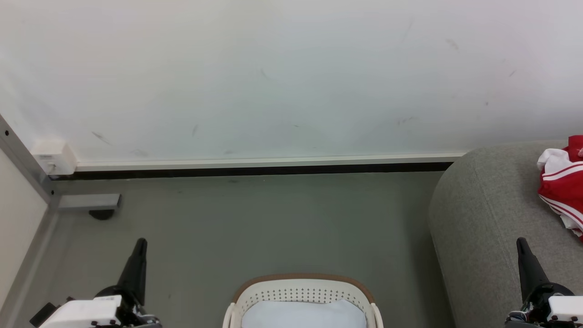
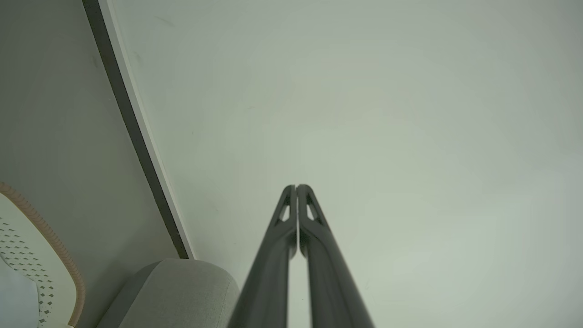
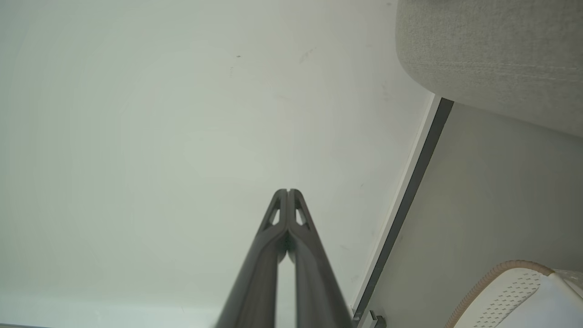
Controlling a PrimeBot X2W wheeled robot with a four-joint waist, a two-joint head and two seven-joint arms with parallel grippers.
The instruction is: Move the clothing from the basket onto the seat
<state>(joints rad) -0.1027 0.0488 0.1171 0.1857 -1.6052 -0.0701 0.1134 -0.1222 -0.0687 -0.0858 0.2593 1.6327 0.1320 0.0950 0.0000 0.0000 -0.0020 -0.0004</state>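
While the left gripper at seven o'clock and the right gripper at five o'clock point up, closed and empty, the red clothing with white panels and thin stripes lies crumpled on the grey sofa at three o'clock. The brown-rimmed white basket at six o'clock holds a pale cloth; bare floor separates it from the sofa's rounded arm.

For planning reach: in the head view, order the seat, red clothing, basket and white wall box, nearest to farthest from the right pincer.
1. seat, next to the right pincer
2. clothing, on the seat, far right
3. basket, bottom centre
4. white wall box, far left
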